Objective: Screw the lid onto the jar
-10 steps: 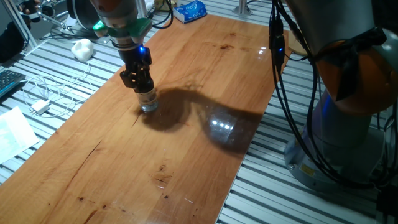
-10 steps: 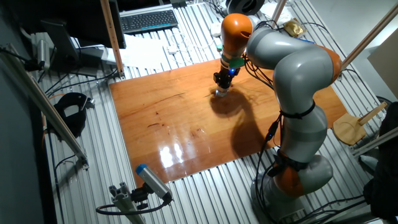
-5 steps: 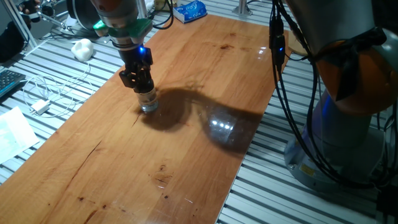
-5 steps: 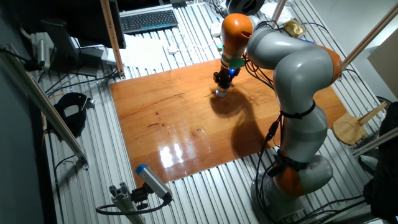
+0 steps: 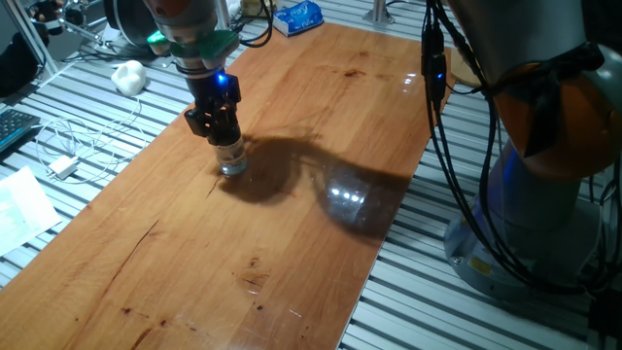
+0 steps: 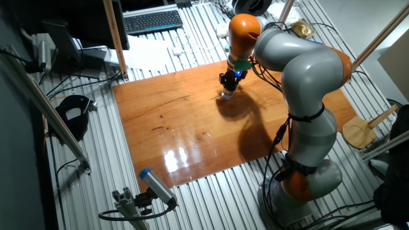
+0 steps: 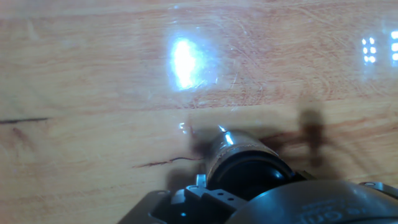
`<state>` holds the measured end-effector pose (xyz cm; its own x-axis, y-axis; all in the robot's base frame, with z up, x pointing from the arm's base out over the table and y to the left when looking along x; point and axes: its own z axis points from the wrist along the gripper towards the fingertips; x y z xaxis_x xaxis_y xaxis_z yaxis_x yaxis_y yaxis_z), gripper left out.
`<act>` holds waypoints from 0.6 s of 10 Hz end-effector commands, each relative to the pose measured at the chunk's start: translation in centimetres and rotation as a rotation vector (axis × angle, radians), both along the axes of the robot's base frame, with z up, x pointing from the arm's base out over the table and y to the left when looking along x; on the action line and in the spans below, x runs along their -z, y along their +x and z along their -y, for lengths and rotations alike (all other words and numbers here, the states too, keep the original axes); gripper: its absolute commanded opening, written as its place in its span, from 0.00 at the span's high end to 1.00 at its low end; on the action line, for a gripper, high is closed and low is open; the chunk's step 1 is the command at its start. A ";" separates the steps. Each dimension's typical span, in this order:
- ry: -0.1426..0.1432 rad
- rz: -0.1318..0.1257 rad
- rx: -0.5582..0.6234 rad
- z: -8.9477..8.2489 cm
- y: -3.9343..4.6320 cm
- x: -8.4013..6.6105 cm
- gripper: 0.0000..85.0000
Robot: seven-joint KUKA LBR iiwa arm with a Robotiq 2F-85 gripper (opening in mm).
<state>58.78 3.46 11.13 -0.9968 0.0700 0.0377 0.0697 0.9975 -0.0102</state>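
Wide bare table [image 5: 321, 194] all around — gripper [image 5: 223, 133] directly above the jar [image 5: 231, 160], pinching the lid [image 7: 249, 174] onto it.

A white lumpy object [image 5: 127, 76] lies beside the wooden worktop [image 5: 292, 224]; a keyboard [image 6: 152, 21] sits beyond; a blue packet [image 5: 297, 17] rests at the far edge.

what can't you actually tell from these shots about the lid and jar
- Small black lid: hidden by the tool in one fixed view; blurred in hand view.
- Whether the lid is threaded on: small clear glass jar too small in the other fixed view.
- Tool's grip: hand view blurred, cut off by bottom edge.
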 end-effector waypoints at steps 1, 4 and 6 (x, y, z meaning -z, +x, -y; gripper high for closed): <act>0.002 0.002 0.012 0.0 -0.04 0.0 0.40; 0.019 0.003 0.072 0.0 -0.07 0.1 0.40; 0.020 0.014 0.098 0.0 -0.08 0.1 0.40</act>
<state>58.70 3.46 11.02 -0.9849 0.1715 0.0252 0.1718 0.9851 0.0113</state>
